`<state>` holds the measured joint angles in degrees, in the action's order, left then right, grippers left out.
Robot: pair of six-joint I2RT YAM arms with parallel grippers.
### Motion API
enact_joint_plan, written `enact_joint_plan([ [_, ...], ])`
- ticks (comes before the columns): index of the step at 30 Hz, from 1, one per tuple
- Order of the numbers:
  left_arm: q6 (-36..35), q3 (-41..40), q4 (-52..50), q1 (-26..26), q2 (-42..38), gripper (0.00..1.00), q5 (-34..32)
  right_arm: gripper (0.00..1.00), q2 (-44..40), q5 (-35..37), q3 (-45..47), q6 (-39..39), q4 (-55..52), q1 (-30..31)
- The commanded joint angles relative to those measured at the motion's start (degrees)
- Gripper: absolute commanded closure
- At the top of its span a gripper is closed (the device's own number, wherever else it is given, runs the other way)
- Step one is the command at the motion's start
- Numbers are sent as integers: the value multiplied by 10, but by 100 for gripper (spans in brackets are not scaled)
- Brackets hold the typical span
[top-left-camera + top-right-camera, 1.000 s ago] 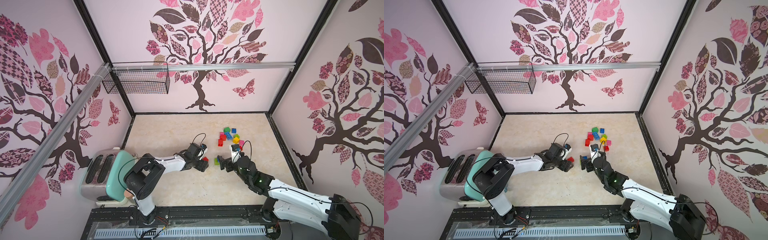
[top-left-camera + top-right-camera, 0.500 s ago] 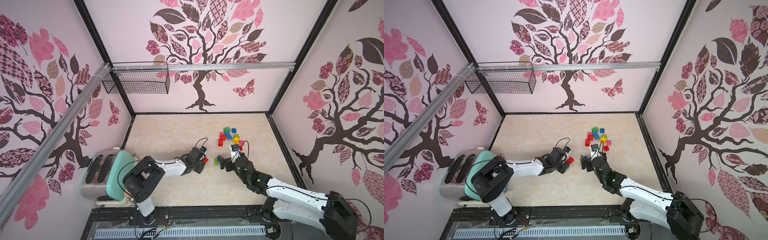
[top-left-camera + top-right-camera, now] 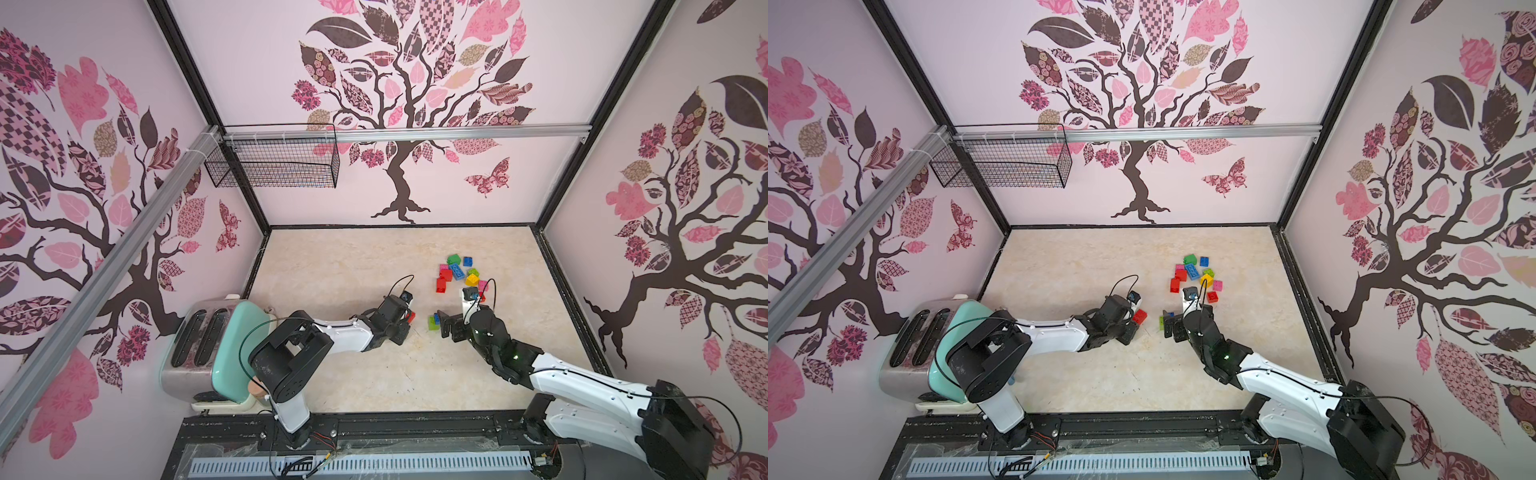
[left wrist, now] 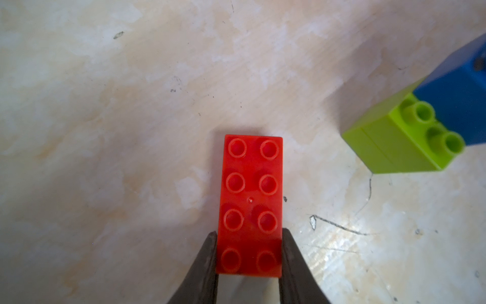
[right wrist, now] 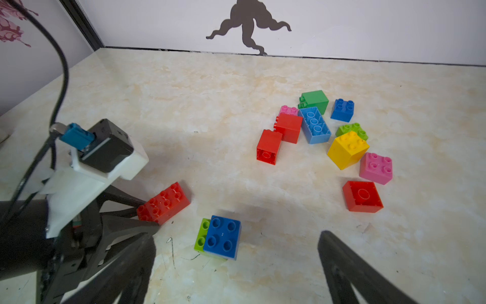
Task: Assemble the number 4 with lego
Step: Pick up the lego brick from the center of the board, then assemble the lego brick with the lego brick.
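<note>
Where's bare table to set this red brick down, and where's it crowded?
Bare: the wide stretch between the back wall and the left arm, left of the brick pile; also the near strip between both arms and the front rail. Crowded: the pile, and around the blue-and-lime pair by the right fingers.

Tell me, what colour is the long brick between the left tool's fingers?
Red: the long brick shows best in the left wrist view, flanked by the left tool.
</note>
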<state>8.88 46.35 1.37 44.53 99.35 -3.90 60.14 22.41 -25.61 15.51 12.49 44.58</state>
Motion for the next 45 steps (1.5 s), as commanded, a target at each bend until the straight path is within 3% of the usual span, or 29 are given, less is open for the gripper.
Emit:
enact_joint_plan([
  [1,13,-12,-33,-3,-25,100,-1,1,10,-53,-38,20,-29,-17],
  [5,16,-17,-42,-7,-89,100,-5,1,21,-189,-67,58,-76,-86],
  [8,17,-31,-23,-14,-135,100,12,5,32,-349,-74,77,-90,-159],
  [12,-1,-15,-34,-17,-170,100,6,15,62,-393,-104,63,-145,-165],
  [17,-71,-81,74,-17,-213,100,23,33,88,-436,-113,99,-152,-165],
  [20,-59,-55,30,-18,-215,100,3,51,113,-443,-121,122,-162,-165],
  [24,-38,-39,17,-34,-200,100,88,70,139,-443,-108,133,-141,-164],
  [26,-30,-44,30,-34,-196,100,99,81,152,-442,-105,132,-133,-165],
  [31,-83,-43,21,-34,-172,100,147,100,184,-427,-102,130,-118,-163],
  [40,-180,-24,10,-33,-130,100,210,100,217,-380,-112,118,-140,-164],
  [45,-199,-13,27,-31,-101,100,217,100,212,-362,-121,116,-143,-164],
])
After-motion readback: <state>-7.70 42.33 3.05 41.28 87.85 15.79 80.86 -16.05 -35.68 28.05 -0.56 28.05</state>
